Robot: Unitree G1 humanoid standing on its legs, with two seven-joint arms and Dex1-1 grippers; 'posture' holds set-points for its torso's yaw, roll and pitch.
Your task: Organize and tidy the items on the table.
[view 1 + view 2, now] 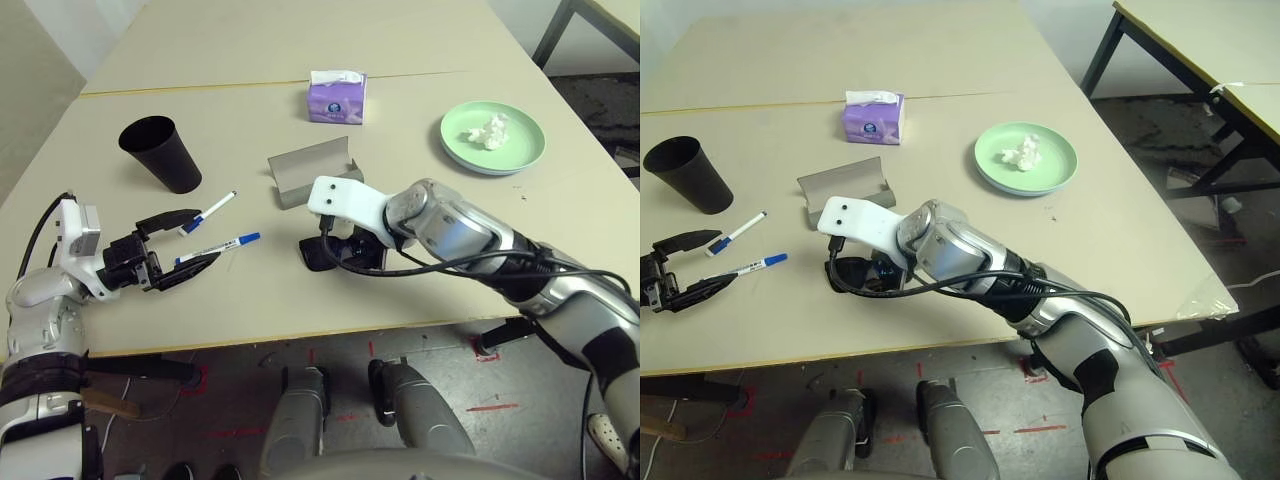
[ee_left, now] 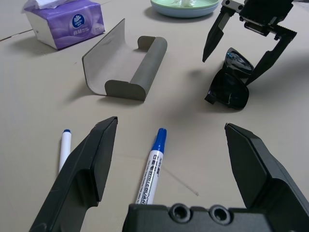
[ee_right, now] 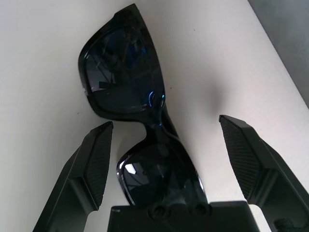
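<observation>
Nearby: one purple tissue box [image 1: 337,98], one open grey glasses case [image 1: 313,171], two markers [image 1: 218,245], one black cup [image 1: 161,153]. Right hand [image 3: 166,145] wide open, empty, straddling sunglasses [image 3: 130,92]; left hand [image 2: 169,159] wide open, empty.

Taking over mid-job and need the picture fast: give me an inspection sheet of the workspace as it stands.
Surface: beige table, seam line across it.
Job's things: sunglasses lying folded between the right gripper's fingers; glasses case open; two markers by the left gripper; black cup upright; crumpled tissue on the green plate.
Clutter: purple tissue box.
Grippers: left gripper open, empty, level at the markers; right gripper open, straddling the sunglasses, not closed.
Cables: black cable along the right forearm.
Surroundings: second table to the right; red floor marks.
</observation>
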